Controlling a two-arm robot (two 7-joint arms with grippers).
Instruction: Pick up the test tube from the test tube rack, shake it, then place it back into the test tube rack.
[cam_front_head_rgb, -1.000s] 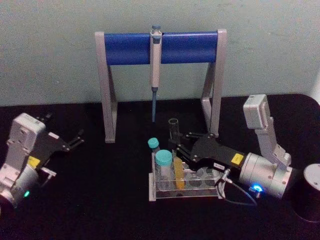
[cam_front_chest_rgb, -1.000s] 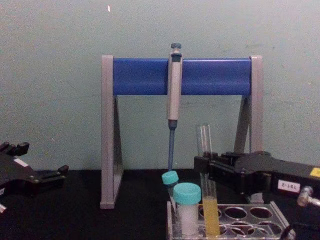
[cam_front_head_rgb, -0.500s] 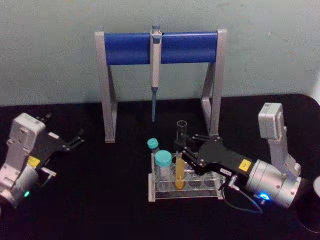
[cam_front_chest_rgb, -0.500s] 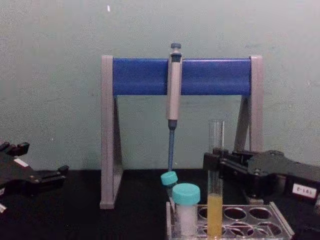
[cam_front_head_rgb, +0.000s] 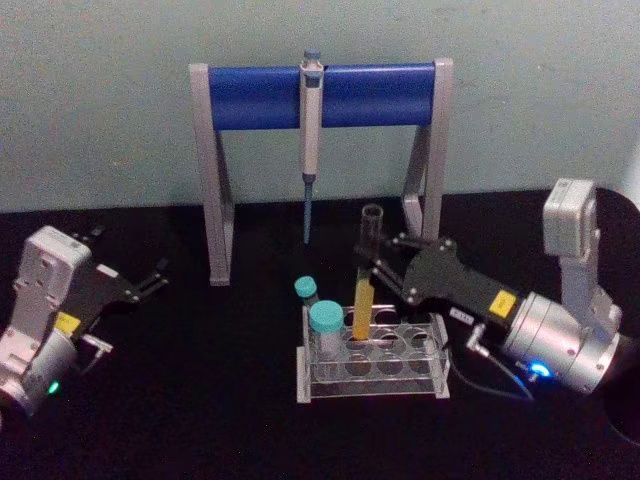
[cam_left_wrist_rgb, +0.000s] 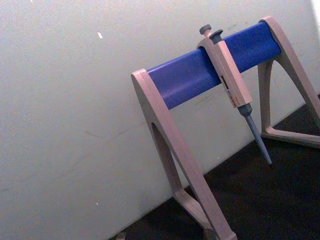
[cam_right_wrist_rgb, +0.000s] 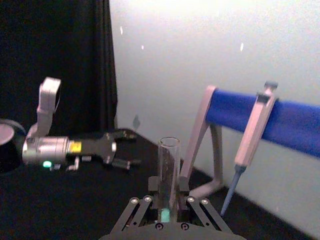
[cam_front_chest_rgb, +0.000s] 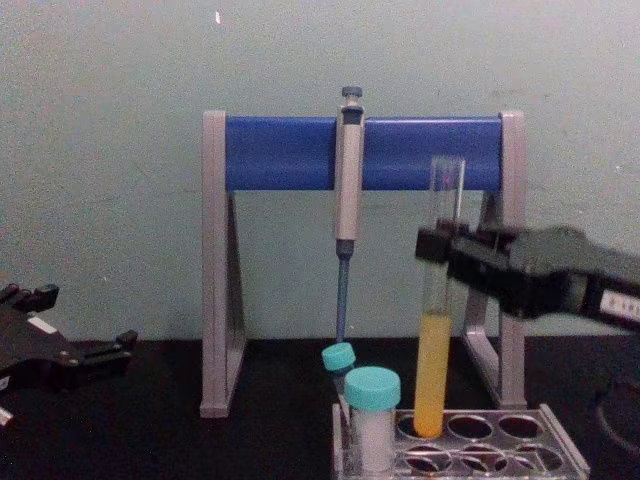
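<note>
You are in the pick-up step. Your right tool (cam_front_chest_rgb: 440, 246) is clamped on the upper part of the test tube (cam_front_chest_rgb: 432, 345), and the yellow liquid fills its lower part. The chest view shows the tube's round bottom level with a hole in the test tube rack (cam_front_chest_rgb: 562, 447), so it looks not yet clear. I judge the next move calls for more lift before any shaking, keeping off the pipette (cam_front_chest_rgb: 347, 170). From the head view you get the tube's lean, and the left tool (cam_front_head_rgb: 150, 281) parked over the desk (cam_front_head_rgb: 200, 400), its fingers spread and holding nothing.
</note>
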